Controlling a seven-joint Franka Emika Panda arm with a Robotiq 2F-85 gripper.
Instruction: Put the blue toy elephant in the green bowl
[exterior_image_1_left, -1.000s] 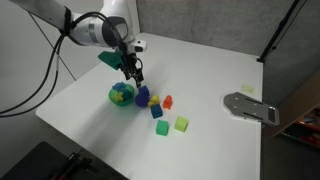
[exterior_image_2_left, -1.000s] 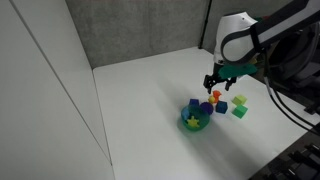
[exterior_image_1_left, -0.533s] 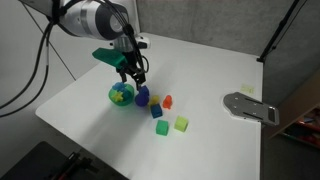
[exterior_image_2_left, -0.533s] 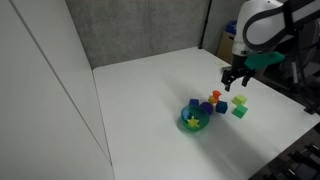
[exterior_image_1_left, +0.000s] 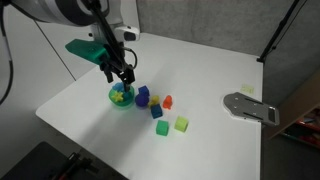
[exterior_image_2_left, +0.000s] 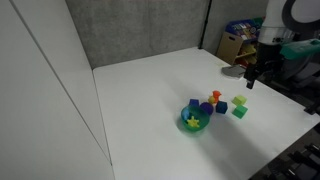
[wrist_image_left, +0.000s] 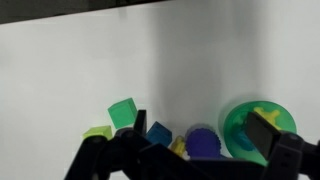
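Note:
The green bowl (exterior_image_1_left: 121, 98) (exterior_image_2_left: 194, 122) sits on the white table, left of a cluster of toys. Inside it lie a yellow toy and a light-blue lump, the blue toy elephant (wrist_image_left: 243, 141), which is small and partly hidden. In the wrist view the bowl (wrist_image_left: 236, 118) is at the lower right. My gripper (exterior_image_1_left: 122, 78) (exterior_image_2_left: 250, 82) (wrist_image_left: 202, 125) hangs open and empty above the table. It holds nothing. In the wrist view its fingers straddle a dark blue-purple cube and the bowl's edge.
Beside the bowl are a dark blue-purple cube (exterior_image_1_left: 143, 97) (wrist_image_left: 203, 142), an orange toy (exterior_image_1_left: 167, 101), a small blue block (exterior_image_1_left: 156, 111) (wrist_image_left: 158, 133) and a light green cube (exterior_image_1_left: 181, 124) (wrist_image_left: 122, 110). A grey metal plate (exterior_image_1_left: 250, 107) lies at the table's far side.
The arm has swung sideways and lifted away from the toy cluster. The gripper stays open. The toys and the bowl have not moved.

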